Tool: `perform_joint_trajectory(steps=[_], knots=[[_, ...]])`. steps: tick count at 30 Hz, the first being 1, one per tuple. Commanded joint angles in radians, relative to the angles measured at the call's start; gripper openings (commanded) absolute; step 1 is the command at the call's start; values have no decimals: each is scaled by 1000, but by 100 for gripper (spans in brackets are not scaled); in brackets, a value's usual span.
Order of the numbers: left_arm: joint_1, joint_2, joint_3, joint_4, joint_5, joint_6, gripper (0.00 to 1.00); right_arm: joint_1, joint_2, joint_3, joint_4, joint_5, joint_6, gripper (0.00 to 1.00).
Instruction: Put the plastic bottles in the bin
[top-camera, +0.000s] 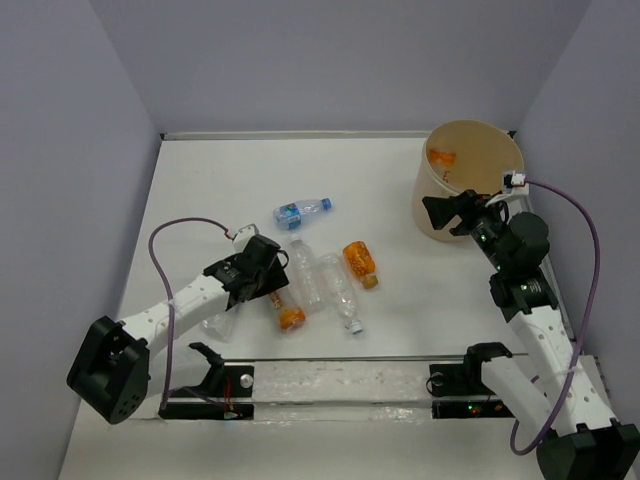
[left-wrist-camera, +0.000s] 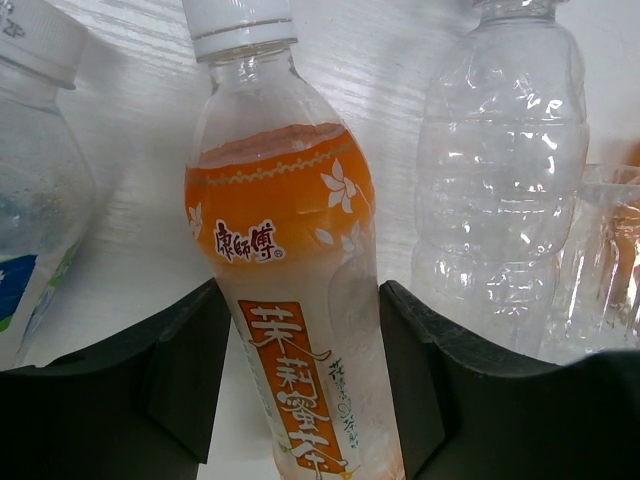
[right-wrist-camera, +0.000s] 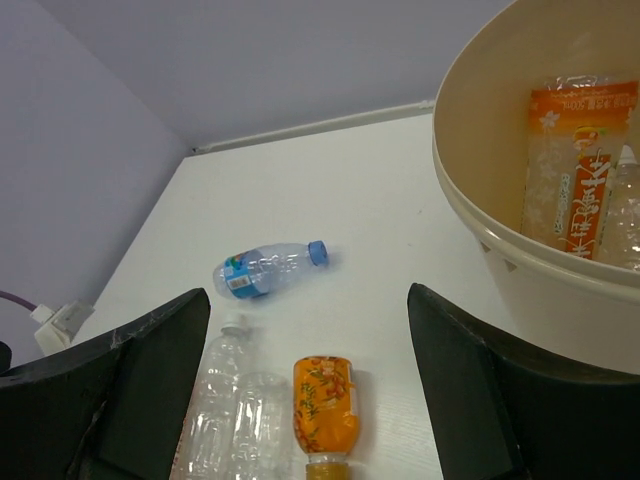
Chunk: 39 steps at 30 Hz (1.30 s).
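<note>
My left gripper (top-camera: 262, 285) (left-wrist-camera: 305, 300) is shut on an orange-labelled bottle (left-wrist-camera: 280, 200) (top-camera: 290, 317) low at the table, one finger on each side of its body. Two clear bottles (top-camera: 305, 268) (top-camera: 342, 297) lie just to its right, and a white-green labelled bottle (top-camera: 218, 322) lies to its left. An orange bottle (top-camera: 360, 262) (right-wrist-camera: 325, 405) and a blue-labelled bottle (top-camera: 300, 211) (right-wrist-camera: 262, 270) lie mid-table. The tan bin (top-camera: 425, 190) (right-wrist-camera: 470, 215) stands at the far right and holds an orange-labelled bottle (right-wrist-camera: 575, 170). My right gripper (top-camera: 445, 212) (right-wrist-camera: 310, 300) is open and empty beside the bin's left wall.
A clear bar (top-camera: 330, 375) runs across the near table edge between the arm bases. Grey walls close in the left, back and right. A purple cable (top-camera: 185, 225) loops above the left arm.
</note>
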Motion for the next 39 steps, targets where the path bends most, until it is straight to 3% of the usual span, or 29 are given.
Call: perform_joint_trajectory(steps=[1, 14, 18, 24, 29, 35, 39], knots=[[-13, -66, 54, -82, -57, 2, 55, 7, -34, 70, -69, -12, -12, 86], [-128, -335, 244, -304, -195, -37, 52, 7, -128, 290, -292, -1, -57, 88], [-138, -297, 388, -312, -246, 31, 52, 7, -157, 368, -338, 20, -82, 88], [-202, -88, 726, -105, -307, 169, 52, 7, -196, 442, -369, 82, -99, 88], [-259, 195, 1032, 95, -330, 282, 53, 7, -219, 514, -378, 95, -110, 88], [-290, 496, 1300, 292, -367, 396, 53, 7, -286, 471, -331, 86, 20, 88], [-303, 702, 1586, 344, -340, 398, 53, 7, -295, 433, -290, 42, 80, 87]])
